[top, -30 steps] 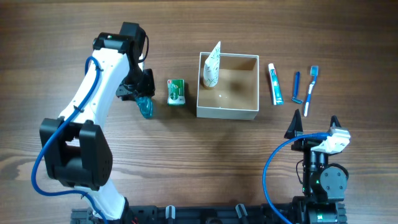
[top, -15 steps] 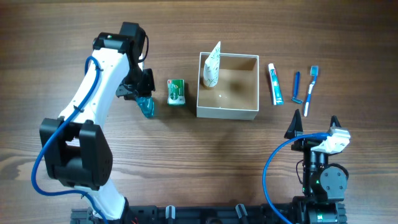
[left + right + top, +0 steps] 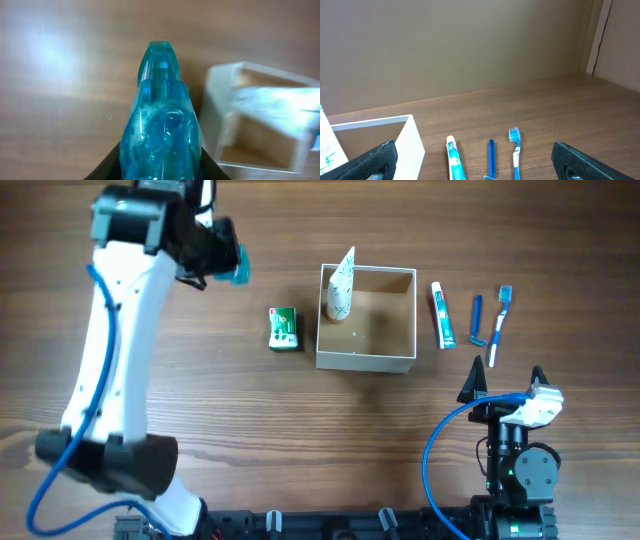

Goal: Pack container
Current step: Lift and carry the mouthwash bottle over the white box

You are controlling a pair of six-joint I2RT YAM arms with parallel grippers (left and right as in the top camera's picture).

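A: Okay, change on the left arm. A second ago the left gripper [image 3: 226, 262] is low at the table beside the green packet [image 3: 283, 327]; now it's raised and further back over the table, with the blue bottle [image 3: 160, 120] in it.

B: Jaws?

A: Pinching the bottle, one finger on each side in the wrist view. The bottle is off the table.

B: And the box?

A: The box [image 3: 365, 362] sits mid-table in the same spot, open top up. A white tube [image 3: 342, 285] stands in its far-left corner, and the rest of its floor is bare.

B: So the pick is done and the carry is next?

A: Looks that way to me. The bottle is well left of the box, so it needs to travel right and come down inside, clear of the tube.

B: Right arm?

A: The right gripper [image 3: 506, 372] is parked near the front edge with its fingers spread wide, holding nothing. No change there.

B: What's still outside?

A: The green packet just left of the box. Toothpaste [image 3: 443, 315], razor [image 3: 477, 320] and toothbrush [image 3: 501, 320] lie in a row on its right. One item in, one in the air, four waiting.
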